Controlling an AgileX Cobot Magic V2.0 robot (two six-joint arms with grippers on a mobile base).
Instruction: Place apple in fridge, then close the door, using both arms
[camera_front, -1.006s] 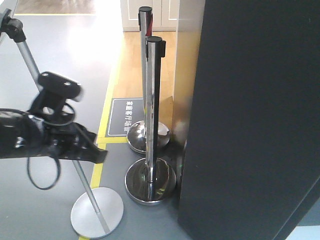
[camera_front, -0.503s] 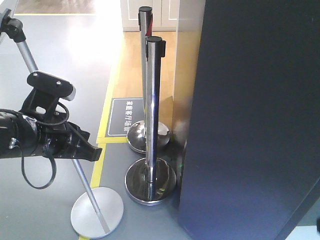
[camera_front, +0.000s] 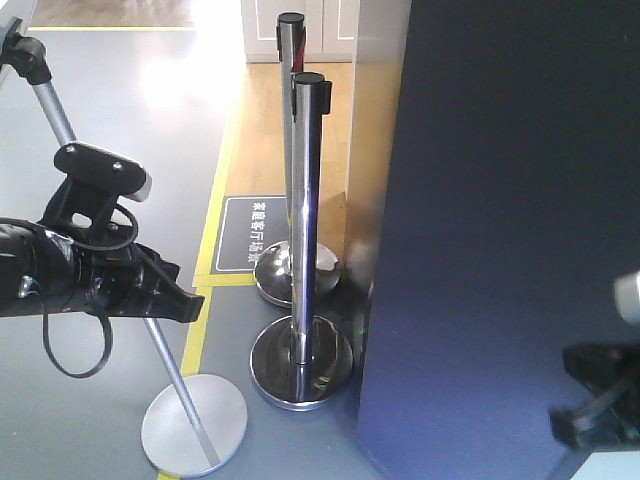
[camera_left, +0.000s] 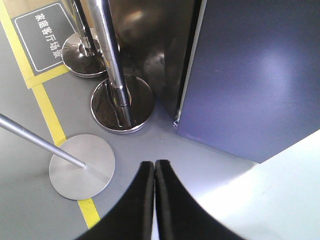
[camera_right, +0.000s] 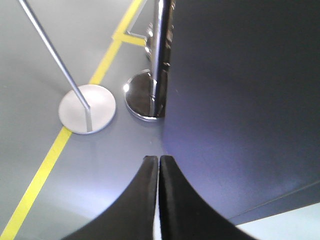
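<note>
Dark grey fills the right half of the front view: the door (camera_front: 510, 230) presents its outer face, and the left wrist view shows its lower corner at the floor with a thin bright strip up its edge. Whether it is fully shut I cannot tell. No apple appears in any view; judged from that, it is already inside the fridge (camera_left: 150, 45) and the closing step is in hand.

Left gripper (camera_left: 154, 167): fingers pressed together, holding nothing, hanging over grey floor well apart from the door. In the front view the left arm (camera_front: 70, 275) sits at the left, in front of the slanted pole (camera_front: 150, 340).

Right gripper (camera_right: 158, 162): fingers likewise closed on each other and empty, aimed down at the floor just beside the door face. A blurred dark part at the lower right of the front view is probably the right arm (camera_front: 600, 390).

2 chrome posts (camera_front: 305, 200) stand near the fridge's left side.

Recommendation, as judgement only: the right arm is the better placed to finish the push. It should keep the closed fingers as a blunt pad, press flat on the panel near the free edge, push steadily and square, and avoid sliding along the smooth face. The left arm should stay clear of the posts.
</note>
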